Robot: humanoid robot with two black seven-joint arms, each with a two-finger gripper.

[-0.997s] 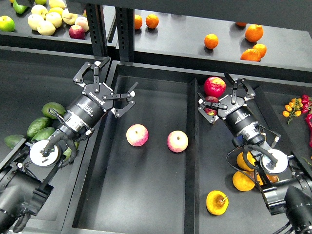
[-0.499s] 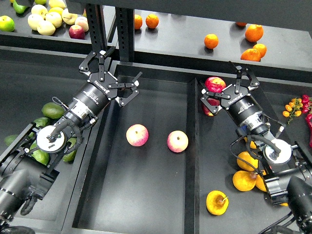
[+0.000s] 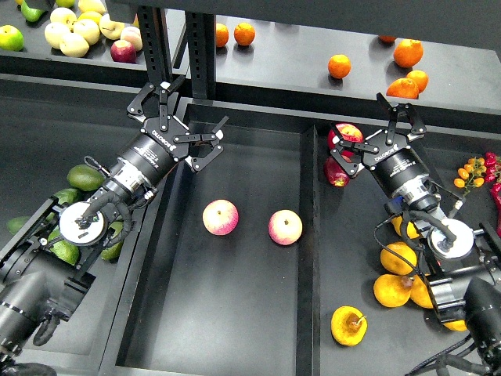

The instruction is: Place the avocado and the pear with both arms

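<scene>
Several green avocados point(image 3: 84, 177) lie at the left, partly hidden under my left arm. A golden pear point(image 3: 348, 325) with a brown stem lies at the lower right; more yellow-orange pears point(image 3: 398, 258) sit beside my right arm. My left gripper point(image 3: 182, 125) is open and empty above the far left corner of the middle tray point(image 3: 235, 313). My right gripper point(image 3: 374, 135) is open and empty over the red apples point(image 3: 347, 135) in the right bin.
Two pink-yellow apples point(image 3: 221, 217) point(image 3: 285, 227) lie in the middle tray. Oranges point(image 3: 408, 53) lie on the back shelf at right, pale apples point(image 3: 74, 33) at back left. Black posts point(image 3: 160, 47) stand behind my left gripper. Small tomatoes point(image 3: 472, 170) lie at far right.
My right arm has moved up and to the right, away from the red apples. My left arm moved toward the tray's far corner, then held still. Both grippers stay open.
</scene>
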